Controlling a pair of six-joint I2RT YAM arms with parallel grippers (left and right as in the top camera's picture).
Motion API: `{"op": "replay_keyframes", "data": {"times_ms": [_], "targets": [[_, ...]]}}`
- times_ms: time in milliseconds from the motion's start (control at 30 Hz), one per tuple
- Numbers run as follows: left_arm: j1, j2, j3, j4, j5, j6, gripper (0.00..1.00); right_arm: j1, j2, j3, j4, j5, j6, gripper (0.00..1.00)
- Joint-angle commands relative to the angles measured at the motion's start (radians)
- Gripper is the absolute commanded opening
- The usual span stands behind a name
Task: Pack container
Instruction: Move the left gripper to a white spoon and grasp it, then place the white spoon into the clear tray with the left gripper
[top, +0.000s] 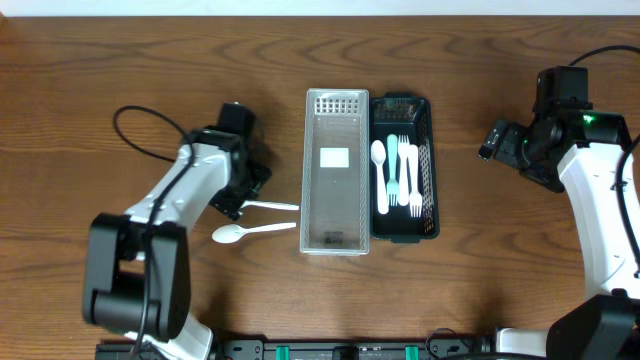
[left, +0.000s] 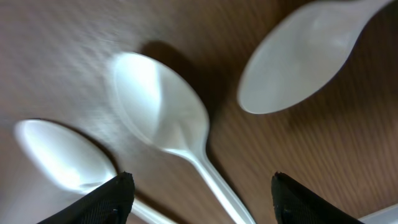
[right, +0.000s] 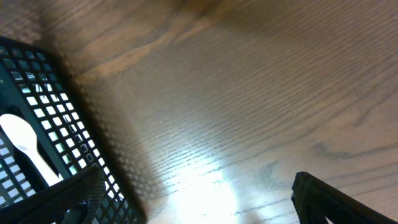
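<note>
Three white plastic spoons lie on the wood in the left wrist view: one in the middle (left: 158, 106), one at lower left (left: 59, 152), one at upper right (left: 298, 62). My left gripper (left: 200, 199) is open just above them, with the middle spoon's handle between its fingers. In the overhead view the left gripper (top: 240, 203) is over one spoon's bowl end (top: 275, 205), and another spoon (top: 250, 232) lies just below it. A grey container (top: 335, 110) stands beside a black basket (top: 427, 120) holding white cutlery (top: 398, 172). My right gripper (top: 494, 142) is open and empty, right of the basket.
The right wrist view shows the black basket's mesh wall (right: 56, 112) at left with a white spoon (right: 22, 140) inside it, and bare wood between the right gripper's fingers (right: 199, 199). A black cable (top: 150, 125) loops behind the left arm.
</note>
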Motion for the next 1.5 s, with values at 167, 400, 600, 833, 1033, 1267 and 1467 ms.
{"op": "replay_keyframes", "data": {"times_ms": [167,400,600,833,1033,1267,1467], "targets": [[-0.013,0.079,0.014,0.046,0.013,-0.034,0.73,-0.004,0.003,-0.005,-0.028,0.000,0.016,0.99],[-0.013,0.114,0.009,0.079,0.051,-0.061,0.62,-0.004,0.003,-0.005,-0.029,0.000,0.016,0.99],[-0.013,0.115,-0.048,0.135,0.070,-0.075,0.48,-0.005,0.003,-0.005,-0.035,0.010,-0.005,0.99],[-0.013,0.115,-0.063,0.122,0.106,-0.031,0.06,-0.005,0.003,-0.005,-0.035,0.027,-0.006,0.99],[-0.013,0.073,-0.063,0.097,0.174,0.066,0.06,-0.005,0.003,-0.005,-0.036,0.027,-0.006,0.99],[-0.014,-0.156,-0.043,0.092,0.175,0.271,0.06,-0.005,0.003,-0.005,-0.036,0.027,-0.006,0.99],[-0.047,-0.409,-0.025,0.092,0.200,0.509,0.06,-0.005,0.003,-0.005,-0.031,0.027,-0.006,0.99]]}}
